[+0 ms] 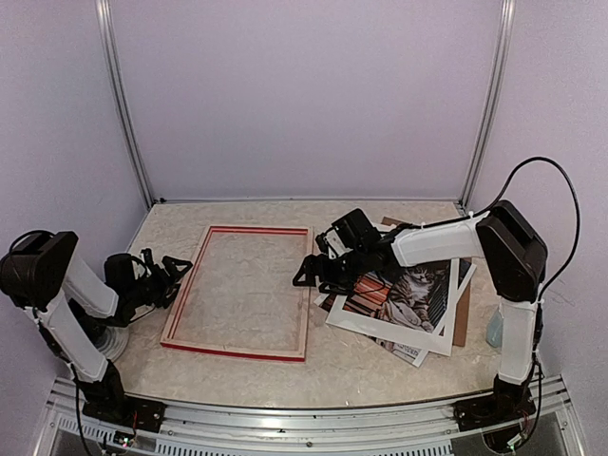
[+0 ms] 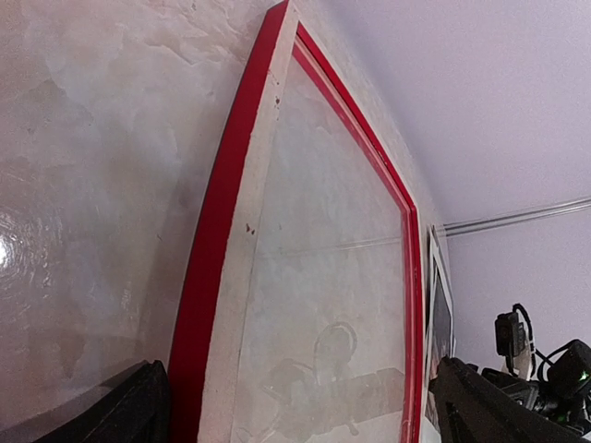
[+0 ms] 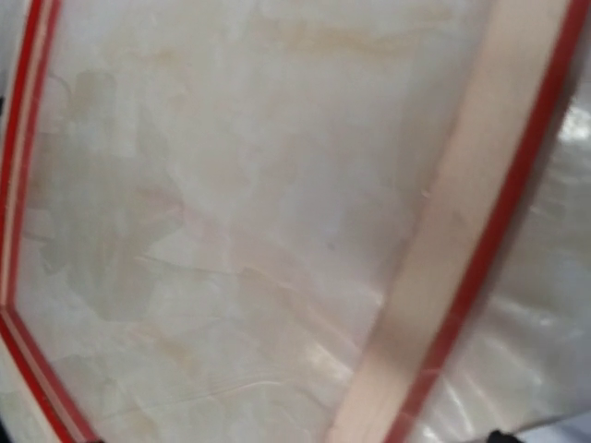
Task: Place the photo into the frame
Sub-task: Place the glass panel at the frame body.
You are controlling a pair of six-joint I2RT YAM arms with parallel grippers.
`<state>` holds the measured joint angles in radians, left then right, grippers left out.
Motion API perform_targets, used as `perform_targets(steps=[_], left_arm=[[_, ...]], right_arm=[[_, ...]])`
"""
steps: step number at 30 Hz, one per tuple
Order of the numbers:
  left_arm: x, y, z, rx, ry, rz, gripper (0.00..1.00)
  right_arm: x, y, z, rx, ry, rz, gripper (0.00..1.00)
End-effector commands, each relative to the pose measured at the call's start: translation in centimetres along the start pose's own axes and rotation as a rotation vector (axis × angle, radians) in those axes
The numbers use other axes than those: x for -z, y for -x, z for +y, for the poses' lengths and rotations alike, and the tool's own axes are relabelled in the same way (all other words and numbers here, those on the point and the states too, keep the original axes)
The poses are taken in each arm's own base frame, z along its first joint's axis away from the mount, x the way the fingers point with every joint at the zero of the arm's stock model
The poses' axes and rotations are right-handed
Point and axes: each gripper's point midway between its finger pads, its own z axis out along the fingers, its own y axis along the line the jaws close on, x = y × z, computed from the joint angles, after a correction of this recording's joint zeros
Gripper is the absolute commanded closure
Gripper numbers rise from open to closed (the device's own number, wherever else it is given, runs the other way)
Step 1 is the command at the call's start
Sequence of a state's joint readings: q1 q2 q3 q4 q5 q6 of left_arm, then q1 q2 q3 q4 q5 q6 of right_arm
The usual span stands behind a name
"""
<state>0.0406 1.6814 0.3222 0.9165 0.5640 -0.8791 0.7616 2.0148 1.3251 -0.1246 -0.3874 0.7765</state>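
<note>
Left fingers [image 2: 125,411] are gaping empty beside the red, pale-wood rectangular frame [image 1: 237,350], right fingers [image 1: 304,275] hanging open, empty, over its opposite rail.

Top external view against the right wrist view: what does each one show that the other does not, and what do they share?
Only the top external view shows the photo, the white mat border, the brown backing board, the left arm and the right arm. Only the right wrist view shows one rail of the frame close up, blurred, pale face beside red edge. Both show the frame on the marbled table.
</note>
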Motion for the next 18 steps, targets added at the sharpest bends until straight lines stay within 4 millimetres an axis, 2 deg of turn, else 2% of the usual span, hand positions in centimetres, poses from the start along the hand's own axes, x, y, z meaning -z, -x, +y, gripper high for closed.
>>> perform_targets(steps=[1,8,14,18], left_arm=[[0.1,-0.7,0.1,0.012,-0.014,0.025,0.03],[0.3,-0.9,-0.4,0.014,-0.038,0.03,0.05],[0.4,-1.0,-0.9,0.008,-0.055,0.032,0.04],[0.4,-1.0,-1.2,-0.002,-0.062,0.033,0.03]], right_arm=[[1.5,0.7,0.0,0.04,-0.019,-0.049,0.12],[3.0,0.0,-1.9,0.022,-0.049,-0.069,0.11],[6.5,0.4,-3.8,-0.002,-0.082,-0.135,0.01],[9.2,0.8,-5.9,-0.025,-0.148,-0.187,0.01]])
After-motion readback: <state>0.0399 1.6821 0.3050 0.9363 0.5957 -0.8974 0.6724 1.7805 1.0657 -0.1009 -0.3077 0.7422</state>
